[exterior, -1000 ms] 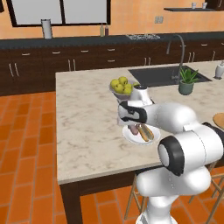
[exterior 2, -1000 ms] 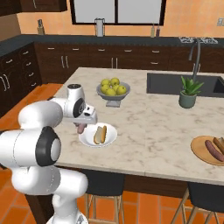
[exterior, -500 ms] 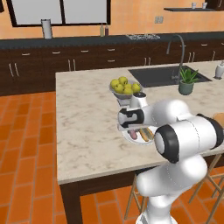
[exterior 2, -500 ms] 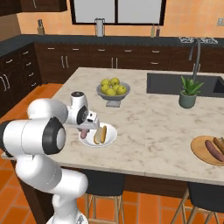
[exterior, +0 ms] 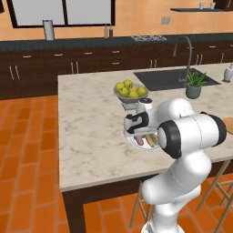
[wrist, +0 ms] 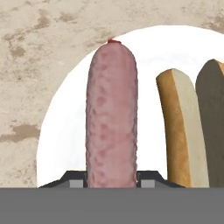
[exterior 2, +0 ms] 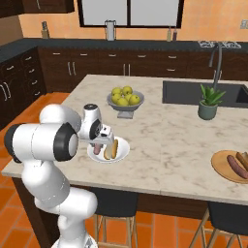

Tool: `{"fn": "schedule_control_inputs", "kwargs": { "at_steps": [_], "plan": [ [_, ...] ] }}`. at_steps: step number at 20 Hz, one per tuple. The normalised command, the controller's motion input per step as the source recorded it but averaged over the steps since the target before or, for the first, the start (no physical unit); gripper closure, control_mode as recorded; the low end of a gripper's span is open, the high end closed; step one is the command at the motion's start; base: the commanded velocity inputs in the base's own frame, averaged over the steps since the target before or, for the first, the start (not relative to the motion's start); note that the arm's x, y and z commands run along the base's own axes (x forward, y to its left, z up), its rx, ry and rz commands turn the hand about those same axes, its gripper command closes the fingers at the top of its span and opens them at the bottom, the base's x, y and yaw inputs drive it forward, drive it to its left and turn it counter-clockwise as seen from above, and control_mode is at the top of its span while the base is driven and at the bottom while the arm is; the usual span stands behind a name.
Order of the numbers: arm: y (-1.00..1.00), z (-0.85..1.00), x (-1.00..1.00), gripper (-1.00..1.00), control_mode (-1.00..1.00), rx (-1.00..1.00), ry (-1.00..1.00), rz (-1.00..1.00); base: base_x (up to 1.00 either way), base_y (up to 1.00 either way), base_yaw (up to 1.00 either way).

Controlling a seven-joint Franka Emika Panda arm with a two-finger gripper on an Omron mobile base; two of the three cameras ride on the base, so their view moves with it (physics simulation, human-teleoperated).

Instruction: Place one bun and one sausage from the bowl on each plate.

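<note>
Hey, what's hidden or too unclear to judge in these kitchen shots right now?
- Jaws' grip on the sausage: hand view, the grey band cuts off the contact.
- Wooden plate: right base view, cut by the right edge.
- White plate: left base view, partly behind the arm.
- Bun: hand view, its lower end is cut off.

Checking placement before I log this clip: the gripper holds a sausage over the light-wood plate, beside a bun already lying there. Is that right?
Not quite. The plate under the gripper is the white one, not the light-wood one, as the hand view shows. The rest stands: the fingers are shut on the sausage, and a bun lies beside it on that plate.
</note>
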Motion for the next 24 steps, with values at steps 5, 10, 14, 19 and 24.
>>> {"fn": "schedule_control_inputs", "kwargs": {
  "at_steps": [5,10,14,19,24],
  "plan": [
    [0.0,0.0,0.0,-1.0,-1.0,0.0,0.0,0.0,0.0,0.0,0.0],
    [0.0,0.0,0.0,-1.0,-1.0,0.0,0.0,0.0,0.0,0.0,0.0],
    [0.0,0.0,0.0,-1.0,-1.0,0.0,0.0,0.0,0.0,0.0,0.0],
    [0.0,0.3,-0.24,-1.0,-1.0,0.0,0.0,0.0,0.0,0.0,0.0],
    [0.23,0.77,-0.88,-1.0,-1.0,0.0,0.0,0.0,0.0,0.0,0.0]
  ]
}}
